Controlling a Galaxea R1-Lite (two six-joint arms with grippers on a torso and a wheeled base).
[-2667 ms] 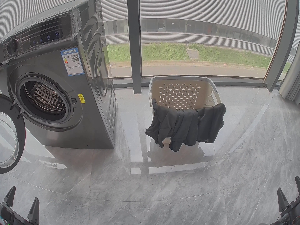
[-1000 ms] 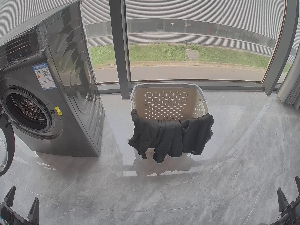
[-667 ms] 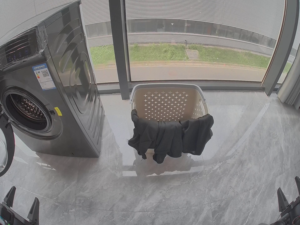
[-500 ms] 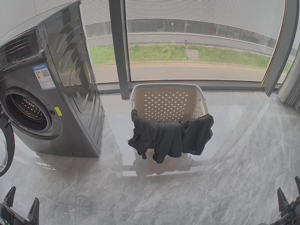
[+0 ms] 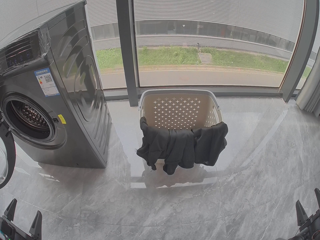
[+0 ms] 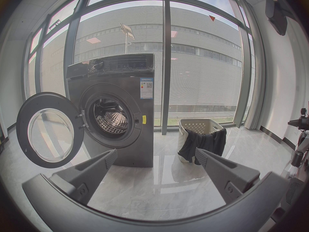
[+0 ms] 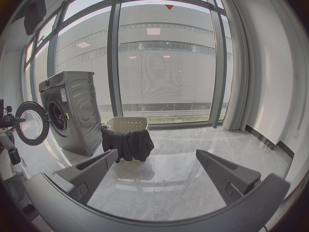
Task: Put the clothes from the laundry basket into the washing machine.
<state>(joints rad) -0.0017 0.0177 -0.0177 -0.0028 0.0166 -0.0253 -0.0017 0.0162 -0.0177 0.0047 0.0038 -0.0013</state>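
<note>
A dark grey garment [image 5: 182,145] hangs over the near rim of the cream laundry basket [image 5: 180,108], which stands on the floor by the window. The same clothes [image 6: 203,142] [image 7: 127,143] and basket [image 6: 199,125] [image 7: 127,124] appear in both wrist views. Left of the basket stands the grey washing machine [image 5: 56,84] [image 6: 119,107] [image 7: 72,110], its round door [image 6: 48,130] [image 5: 6,157] swung open and the drum [image 5: 31,117] bare. My left gripper [image 5: 23,215] [image 6: 154,165] is open at the near left, far from the clothes. Open too, my right gripper [image 5: 308,205] [image 7: 154,166] sits at the near right.
Glossy marble floor [image 5: 186,200] stretches between me and the basket. Tall windows with a dark pillar [image 5: 128,44] run behind the basket and machine. A curtain [image 5: 310,87] hangs at the far right.
Since 2.7 s ago the whole head view has shifted: machine and basket sit further left and lower in it. Over the last second nothing has moved.
</note>
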